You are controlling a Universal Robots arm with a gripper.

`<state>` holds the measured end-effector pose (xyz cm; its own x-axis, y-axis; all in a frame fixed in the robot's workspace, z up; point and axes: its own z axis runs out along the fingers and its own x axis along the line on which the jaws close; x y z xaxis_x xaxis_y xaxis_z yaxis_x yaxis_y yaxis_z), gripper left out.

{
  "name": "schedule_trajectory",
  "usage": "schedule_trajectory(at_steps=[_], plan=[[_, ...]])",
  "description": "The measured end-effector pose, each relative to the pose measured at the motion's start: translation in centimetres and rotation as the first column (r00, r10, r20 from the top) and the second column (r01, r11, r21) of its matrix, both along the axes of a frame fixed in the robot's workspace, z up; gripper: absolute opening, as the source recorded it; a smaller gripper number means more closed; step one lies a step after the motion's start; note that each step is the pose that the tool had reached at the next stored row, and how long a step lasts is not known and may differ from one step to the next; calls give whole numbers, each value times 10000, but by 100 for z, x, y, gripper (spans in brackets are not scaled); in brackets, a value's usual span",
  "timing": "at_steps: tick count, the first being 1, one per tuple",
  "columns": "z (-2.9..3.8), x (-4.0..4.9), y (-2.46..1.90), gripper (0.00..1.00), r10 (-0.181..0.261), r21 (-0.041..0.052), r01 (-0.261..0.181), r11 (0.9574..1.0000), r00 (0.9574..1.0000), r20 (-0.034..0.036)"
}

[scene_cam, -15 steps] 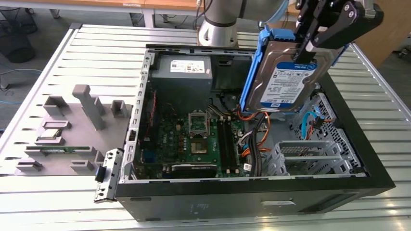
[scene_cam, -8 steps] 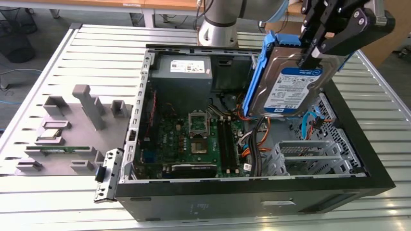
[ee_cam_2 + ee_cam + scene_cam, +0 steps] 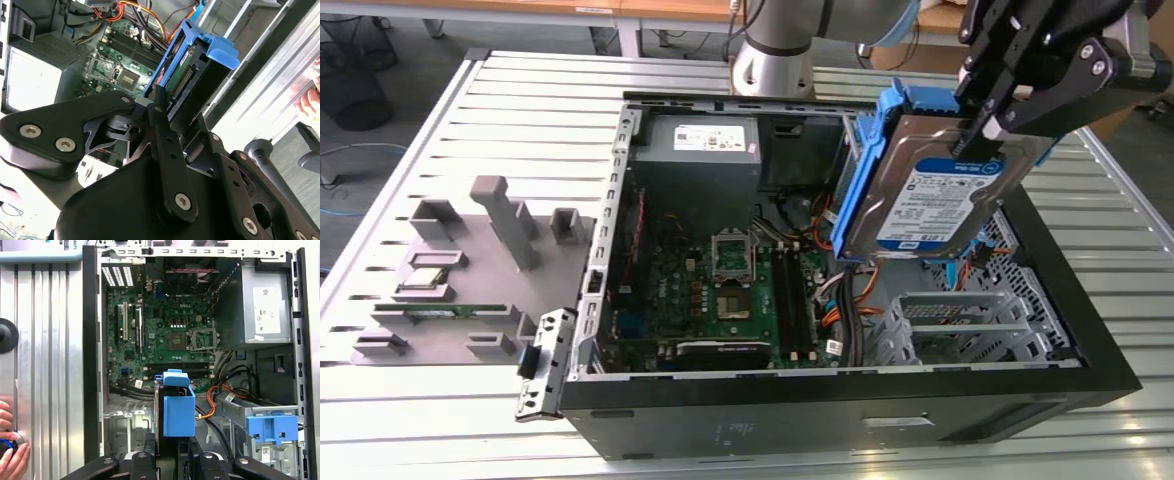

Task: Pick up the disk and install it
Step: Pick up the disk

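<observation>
The disk (image 3: 927, 205) is a silver hard drive with a white-and-blue label, clipped in a blue carrier frame. It hangs tilted on edge above the open computer case (image 3: 854, 400), on the exterior view's right side. My gripper (image 3: 987, 135) is shut on the disk's upper end. In the second wrist view the black fingers (image 3: 159, 112) clamp the blue frame of the disk (image 3: 192, 75), connector side showing. In the first wrist view the disk (image 3: 179, 407) stands edge-on just beyond my gripper (image 3: 172, 452), over the case interior.
Below the disk lie the metal drive cage (image 3: 961, 320), orange cables and the motherboard (image 3: 734, 280). A blue bracket (image 3: 272, 427) sits on the cage. A grey fixture (image 3: 454, 290) with small parts lies at the exterior view's left. A person's hand (image 3: 10, 452) rests beside the case.
</observation>
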<state>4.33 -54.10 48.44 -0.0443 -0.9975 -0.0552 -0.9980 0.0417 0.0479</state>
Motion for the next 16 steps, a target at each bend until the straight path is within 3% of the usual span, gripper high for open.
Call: schedule_trajectory(at_steps=[8,16], plan=[[-3,29,-152,35,-26,-1,26,10000,10000,-1],[-32,112,-247,35,-64,-1,64,10000,10000,-1]])
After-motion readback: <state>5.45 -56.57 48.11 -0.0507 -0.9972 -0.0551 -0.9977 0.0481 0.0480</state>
